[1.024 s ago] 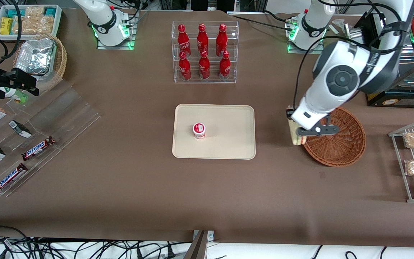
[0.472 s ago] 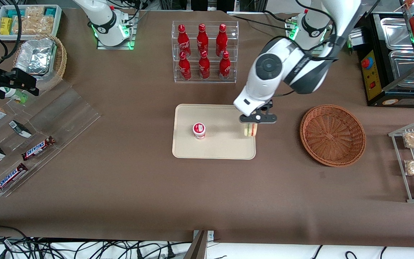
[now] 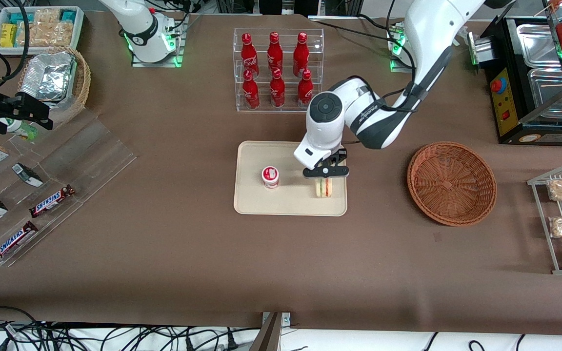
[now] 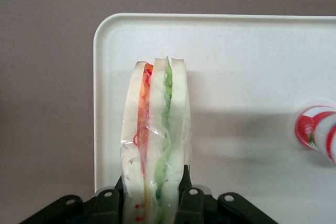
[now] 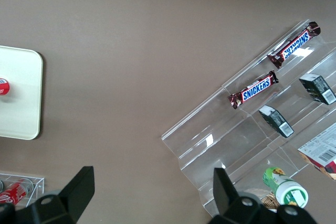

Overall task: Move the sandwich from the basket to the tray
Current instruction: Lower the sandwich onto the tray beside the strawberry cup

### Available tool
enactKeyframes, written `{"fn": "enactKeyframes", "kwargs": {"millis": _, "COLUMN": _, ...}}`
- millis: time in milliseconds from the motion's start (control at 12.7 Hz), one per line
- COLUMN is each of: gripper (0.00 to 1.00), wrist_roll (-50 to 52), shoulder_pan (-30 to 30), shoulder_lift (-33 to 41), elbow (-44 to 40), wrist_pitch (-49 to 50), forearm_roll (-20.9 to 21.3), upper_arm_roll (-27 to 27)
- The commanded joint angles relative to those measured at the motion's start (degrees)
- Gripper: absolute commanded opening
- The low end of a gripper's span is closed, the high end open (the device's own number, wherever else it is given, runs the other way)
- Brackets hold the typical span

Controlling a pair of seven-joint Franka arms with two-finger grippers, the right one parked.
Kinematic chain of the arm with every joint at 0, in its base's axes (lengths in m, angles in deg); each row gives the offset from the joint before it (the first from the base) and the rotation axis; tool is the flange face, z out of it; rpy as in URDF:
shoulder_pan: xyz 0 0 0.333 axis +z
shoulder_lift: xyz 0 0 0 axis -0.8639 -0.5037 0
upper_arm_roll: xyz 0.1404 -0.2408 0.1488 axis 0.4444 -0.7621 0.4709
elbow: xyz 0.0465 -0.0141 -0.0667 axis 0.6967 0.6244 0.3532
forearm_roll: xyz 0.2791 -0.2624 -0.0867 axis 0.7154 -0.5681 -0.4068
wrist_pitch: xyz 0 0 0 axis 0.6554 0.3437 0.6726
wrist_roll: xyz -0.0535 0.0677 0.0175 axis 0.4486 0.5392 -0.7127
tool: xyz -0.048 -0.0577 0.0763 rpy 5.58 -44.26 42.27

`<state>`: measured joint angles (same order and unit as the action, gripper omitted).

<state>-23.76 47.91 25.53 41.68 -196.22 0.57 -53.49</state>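
Sandwich (image 3: pixel 323 188) held over the tray (image 3: pixel 251 204).
Gripper (image 3: pixel 325 176) clamps its wide end; slices upright, near the basket-side (image 3: pixel 451 183) rim, clear of the cup (image 3: pixel 270 177).

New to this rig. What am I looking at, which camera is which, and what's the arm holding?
Two white robot arms are bolted to a brown table; only one is working. The wide picture looks down at the table from the front. The close-up comes from a camera on the working arm's wrist, and the third from the idle arm's wrist.

The end effector is over the cream tray, shut on a wrapped sandwich held on edge; I cannot tell whether it touches the tray yet. A small red and white cup stands on the same tray. The brown wicker basket beside the tray is empty. Farther from the front camera stands a clear rack of red bottles; chocolate bars lie toward the idle arm's end.
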Motion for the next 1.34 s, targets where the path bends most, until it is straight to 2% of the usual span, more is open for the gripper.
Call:
{"fn": "enactKeyframes", "kwargs": {"millis": 0, "gripper": 0.4, "wrist_roll": 1.07, "shoulder_pan": -0.9, "shoulder_lift": -2.28, "elbow": -2.05, "wrist_pitch": 0.46, "forearm_roll": 2.27, "upper_arm_roll": 0.18}}
{"fn": "enactKeyframes", "kwargs": {"millis": 236, "gripper": 0.4, "wrist_roll": 4.4, "shoulder_pan": -1.95, "shoulder_lift": -4.39, "elbow": -4.24, "wrist_pitch": 0.37, "forearm_roll": 6.13, "upper_arm_roll": 0.35}}
{"fn": "enactKeyframes", "kwargs": {"millis": 709, "gripper": 0.4, "wrist_roll": 4.76, "shoulder_pan": -2.57, "shoulder_lift": -5.45, "elbow": -4.42, "wrist_pitch": 0.37, "forearm_roll": 6.58, "upper_arm_roll": 0.44}}
{"fn": "enactKeyframes", "kwargs": {"millis": 787, "gripper": 0.57, "wrist_roll": 4.67, "shoulder_pan": -2.57, "shoulder_lift": -5.45, "elbow": -4.42, "wrist_pitch": 0.37, "forearm_roll": 6.58, "upper_arm_roll": 0.44}}
{"fn": "enactKeyframes", "kwargs": {"millis": 866, "gripper": 0.9, "wrist_roll": 4.67, "shoulder_pan": -2.57, "shoulder_lift": -5.45, "elbow": -4.42, "wrist_pitch": 0.46, "forearm_roll": 6.58, "upper_arm_roll": 0.44}}
{"fn": "enactKeyframes", "kwargs": {"millis": 945, "gripper": 1.0, "wrist_roll": 4.5, "shoulder_pan": -2.57, "shoulder_lift": -5.45, "elbow": -4.34, "wrist_pitch": 0.46, "forearm_roll": 6.58, "upper_arm_roll": 0.44}}
{"fn": "enactKeyframes", "kwargs": {"millis": 1260, "gripper": 1.0, "wrist_roll": 3.97, "shoulder_pan": -1.78, "shoulder_lift": -3.97, "elbow": -5.47, "wrist_pitch": 1.68, "forearm_roll": 6.49, "upper_arm_roll": 0.27}}
